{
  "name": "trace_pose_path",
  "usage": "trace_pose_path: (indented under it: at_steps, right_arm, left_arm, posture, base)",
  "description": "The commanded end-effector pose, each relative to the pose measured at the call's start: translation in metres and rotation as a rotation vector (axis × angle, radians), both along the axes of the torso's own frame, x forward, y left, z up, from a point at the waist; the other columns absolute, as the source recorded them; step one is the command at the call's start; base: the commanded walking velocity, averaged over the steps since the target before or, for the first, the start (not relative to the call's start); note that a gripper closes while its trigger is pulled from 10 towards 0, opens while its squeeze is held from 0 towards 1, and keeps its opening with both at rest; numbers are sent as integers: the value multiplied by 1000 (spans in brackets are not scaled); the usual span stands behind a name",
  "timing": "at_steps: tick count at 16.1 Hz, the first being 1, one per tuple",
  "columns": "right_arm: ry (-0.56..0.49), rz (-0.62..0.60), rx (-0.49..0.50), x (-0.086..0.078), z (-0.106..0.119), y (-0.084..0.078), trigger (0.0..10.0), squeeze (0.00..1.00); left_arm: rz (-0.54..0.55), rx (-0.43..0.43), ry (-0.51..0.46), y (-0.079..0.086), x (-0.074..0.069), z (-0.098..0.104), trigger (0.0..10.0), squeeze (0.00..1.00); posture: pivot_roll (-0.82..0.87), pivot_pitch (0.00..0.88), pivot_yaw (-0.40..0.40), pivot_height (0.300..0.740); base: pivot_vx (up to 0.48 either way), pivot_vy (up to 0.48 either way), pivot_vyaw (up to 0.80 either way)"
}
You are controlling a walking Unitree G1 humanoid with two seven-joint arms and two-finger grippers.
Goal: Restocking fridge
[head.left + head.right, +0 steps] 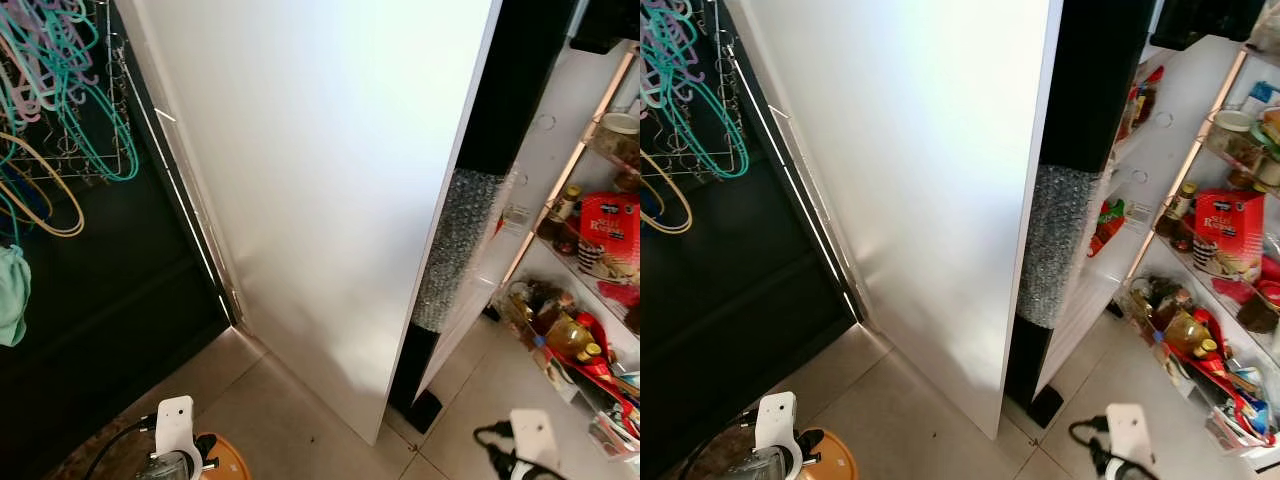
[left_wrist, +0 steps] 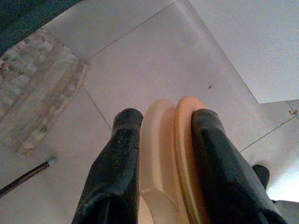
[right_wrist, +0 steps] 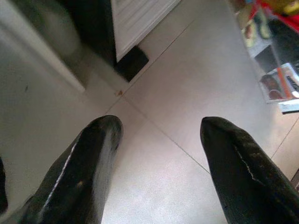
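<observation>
Left gripper (image 2: 161,140) clamped on orange container (image 2: 173,158), carried low over floor, likely for stocking; right gripper (image 3: 159,135) fingers apart, empty; fridge door (image 1: 330,200) ajar, door shelves (image 1: 1200,240) already crowded.

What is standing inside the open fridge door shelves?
The door shelves hold a red box, a lidded jar, and bottles lower down. The white panel hides the main compartment.

Pale tiled floor (image 1: 300,420), hanging hangers (image 1: 50,70)
</observation>
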State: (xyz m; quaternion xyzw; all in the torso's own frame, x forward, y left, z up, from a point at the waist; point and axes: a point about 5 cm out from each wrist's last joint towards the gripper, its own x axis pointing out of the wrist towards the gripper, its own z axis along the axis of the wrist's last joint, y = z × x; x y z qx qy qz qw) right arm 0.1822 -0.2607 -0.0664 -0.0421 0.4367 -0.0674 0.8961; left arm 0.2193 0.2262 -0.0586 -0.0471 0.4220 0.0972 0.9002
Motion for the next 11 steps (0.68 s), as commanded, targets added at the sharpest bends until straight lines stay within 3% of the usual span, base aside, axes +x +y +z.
trace_pose_path:
  at_steps: [1, 6, 8, 11]
  right_arm:
    - [44, 36, -1, -7, -6, 6, 10000, 0]
    - [65, -39, 57, -22, -16, 17, 10000, 0]
    - [93, -53, 50, -33, -20, 15, 10000, 0]
    - [142, -6, 25, -47, -23, 8, 10000, 0]
  left_arm:
    - [-16, 20, 16, 4, -4, -1, 10000, 0]
    - [-33, 29, 23, 4, -6, -2, 10000, 0]
    - [-42, 32, 25, 4, -6, -3, 10000, 0]
    - [-46, 31, 25, 4, -6, -3, 10000, 0]
  posture:
    - [-38, 0, 43, 740]
    - [-31, 0, 43, 740]
    - [-34, 0, 42, 740]
    - [-35, 0, 41, 740]
  base:
    - [0, 0, 0]
    - [0, 0, 0]
    - [0, 0, 0]
    - [0, -273, 0]
